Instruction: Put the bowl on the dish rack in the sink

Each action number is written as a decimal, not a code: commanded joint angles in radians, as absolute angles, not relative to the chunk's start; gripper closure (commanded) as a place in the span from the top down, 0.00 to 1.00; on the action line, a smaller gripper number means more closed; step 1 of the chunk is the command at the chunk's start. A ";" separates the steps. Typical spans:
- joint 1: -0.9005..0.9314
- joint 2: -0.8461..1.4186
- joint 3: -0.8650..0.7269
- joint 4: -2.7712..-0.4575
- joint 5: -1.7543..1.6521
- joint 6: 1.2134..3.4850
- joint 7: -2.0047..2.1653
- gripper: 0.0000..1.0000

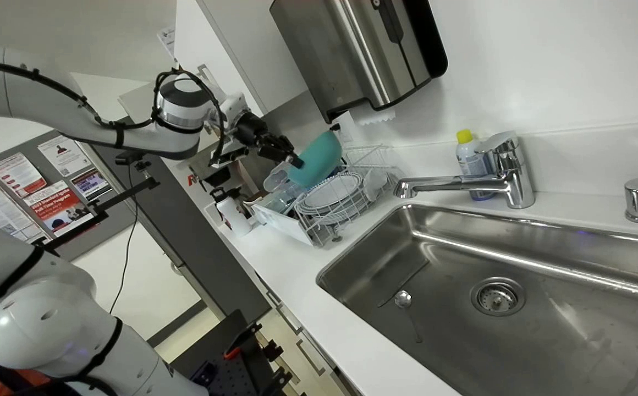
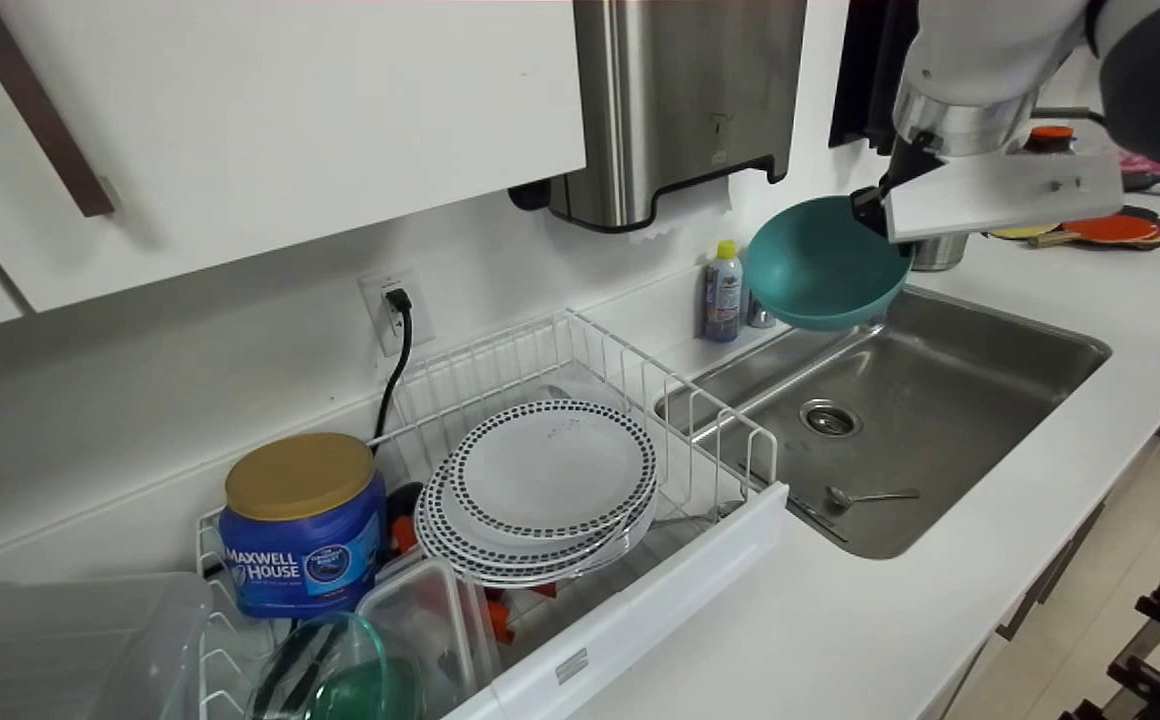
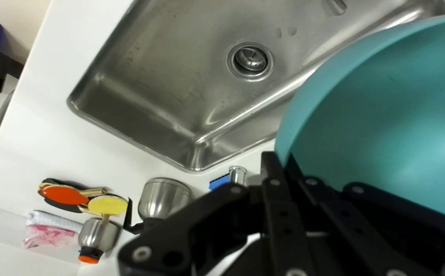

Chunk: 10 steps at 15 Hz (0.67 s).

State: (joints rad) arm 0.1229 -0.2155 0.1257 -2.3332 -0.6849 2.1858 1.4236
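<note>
My gripper (image 3: pixel 282 158) is shut on the rim of the teal bowl (image 3: pixel 383 115). I hold the bowl in the air above the counter, tilted on its side. In an exterior view its inside (image 2: pixel 820 265) shows; in an exterior view its outside (image 1: pixel 322 159) shows beside my fingertips (image 1: pixel 296 160). The dish rack (image 2: pixel 630 600) is a white wire basket on the counter beside the sink, holding a stack of patterned plates. It also shows behind and below the bowl in an exterior view (image 1: pixel 283 225). The steel sink (image 1: pixel 522 352) has a round drain; it also shows in the wrist view (image 3: pixel 176 57).
A chrome faucet (image 1: pixel 456 183) reaches over the sink. A yellow-capped spray bottle (image 2: pixel 723 290) stands by the wall. A steel paper towel dispenser (image 2: pixel 690 110) hangs above. A blue coffee tub (image 2: pixel 302 540) stands beside the plates. A spoon (image 1: pixel 403 300) lies in the sink.
</note>
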 commanded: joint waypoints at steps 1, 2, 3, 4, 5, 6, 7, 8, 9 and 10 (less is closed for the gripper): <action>0.040 -0.165 0.085 -2.253 -0.707 2.181 1.315 0.01; 0.021 -0.155 0.074 -2.237 -0.721 2.172 1.287 0.01; 0.006 -0.149 0.063 -2.222 -0.732 2.169 1.263 0.01; -0.008 -0.149 0.050 -2.214 -0.742 2.165 1.229 0.01; -0.018 -0.149 0.039 -2.209 -0.753 2.168 1.202 0.01; -0.029 -0.156 0.026 -2.209 -0.754 2.179 1.165 0.01; -0.036 -0.160 0.017 -2.209 -0.756 2.185 1.135 0.01; -0.040 -0.171 0.004 -2.217 -0.739 2.202 1.082 0.01; -0.039 -0.181 -0.004 -2.222 -0.705 2.211 1.025 0.01; -0.040 -0.158 0.012 -2.219 -0.730 2.191 1.106 0.04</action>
